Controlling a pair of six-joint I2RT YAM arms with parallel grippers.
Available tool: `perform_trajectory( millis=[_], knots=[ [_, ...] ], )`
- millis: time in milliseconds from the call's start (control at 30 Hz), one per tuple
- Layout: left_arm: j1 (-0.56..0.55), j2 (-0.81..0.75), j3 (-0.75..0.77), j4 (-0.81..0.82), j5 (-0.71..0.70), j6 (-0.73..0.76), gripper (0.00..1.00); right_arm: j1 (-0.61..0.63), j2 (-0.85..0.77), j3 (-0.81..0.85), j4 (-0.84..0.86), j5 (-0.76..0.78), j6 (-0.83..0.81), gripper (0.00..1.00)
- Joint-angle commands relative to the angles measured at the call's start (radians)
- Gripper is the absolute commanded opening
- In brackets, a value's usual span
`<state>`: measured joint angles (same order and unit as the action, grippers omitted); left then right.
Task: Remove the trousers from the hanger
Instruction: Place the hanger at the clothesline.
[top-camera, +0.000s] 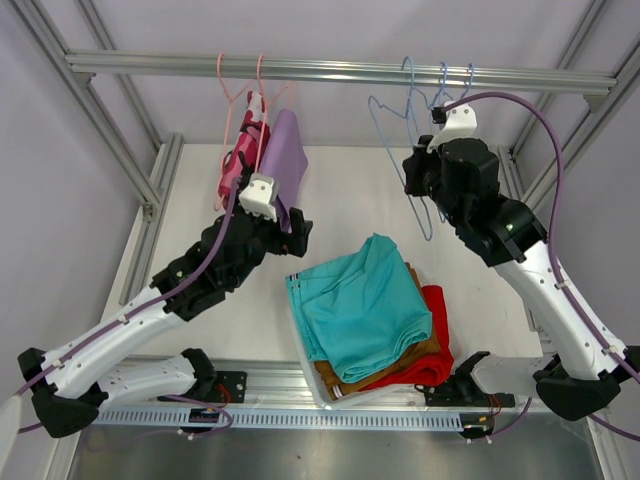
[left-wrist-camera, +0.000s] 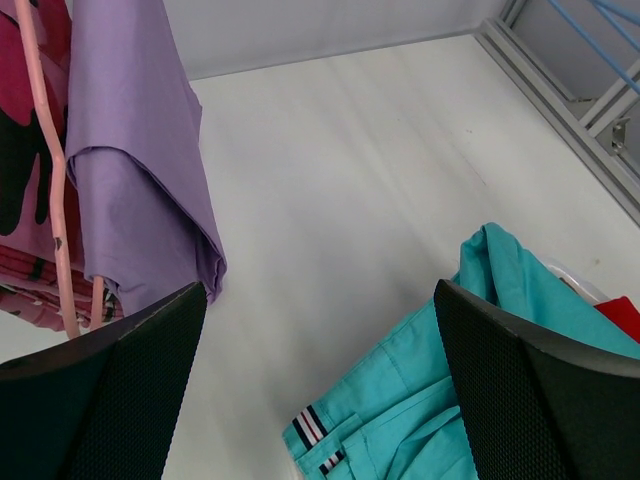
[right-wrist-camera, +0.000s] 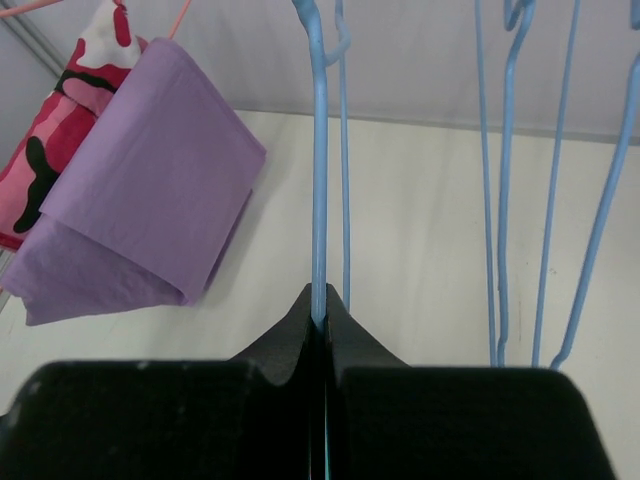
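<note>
The lilac trousers (top-camera: 285, 155) (left-wrist-camera: 140, 160) (right-wrist-camera: 140, 210) hang folded over a pink hanger (top-camera: 262, 95) on the rail, and the pink camouflage trousers (top-camera: 240, 160) (left-wrist-camera: 20, 150) (right-wrist-camera: 50, 160) hang just left of them. My left gripper (top-camera: 292, 228) (left-wrist-camera: 320, 290) is open and holds nothing; it is low beside the lilac trousers' bottom edge, to their right. My right gripper (top-camera: 415, 178) (right-wrist-camera: 320, 300) is shut on the wire of a bare blue hanger (top-camera: 412, 130) (right-wrist-camera: 319, 150). Teal trousers (top-camera: 365, 300) (left-wrist-camera: 450, 400) top a pile over mustard-brown (top-camera: 420, 352) and red (top-camera: 436, 325) ones.
The aluminium rail (top-camera: 340, 70) crosses the back, with two more bare blue hangers (top-camera: 455, 85) (right-wrist-camera: 545, 180) on it. The pile rests in a pale tray (top-camera: 301, 345) near the front edge. Frame posts (top-camera: 165, 180) flank the white table (top-camera: 350, 200).
</note>
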<state>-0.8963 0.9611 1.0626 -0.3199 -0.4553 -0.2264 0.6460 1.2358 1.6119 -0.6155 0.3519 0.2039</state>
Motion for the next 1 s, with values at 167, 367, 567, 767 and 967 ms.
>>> perform_trajectory(
  millis=[167,367,567,767,967],
  knots=[
    [0.008,0.008,0.0,0.018,0.033,0.012,0.99,-0.112,0.004,0.04,0.068,-0.022,-0.011,0.0],
    [0.008,0.039,0.007,0.015,0.052,0.007,0.99,-0.203,0.06,0.065,0.089,-0.119,0.003,0.0],
    [0.008,0.051,0.005,0.013,0.067,0.004,1.0,-0.215,0.088,-0.027,0.137,-0.168,0.026,0.0],
    [0.008,0.053,0.01,0.015,0.072,0.006,0.99,-0.215,0.085,-0.135,0.18,-0.2,0.052,0.0],
    [0.008,0.044,0.011,0.012,0.073,0.006,0.99,-0.213,0.047,-0.191,0.2,-0.22,0.072,0.2]
  ],
)
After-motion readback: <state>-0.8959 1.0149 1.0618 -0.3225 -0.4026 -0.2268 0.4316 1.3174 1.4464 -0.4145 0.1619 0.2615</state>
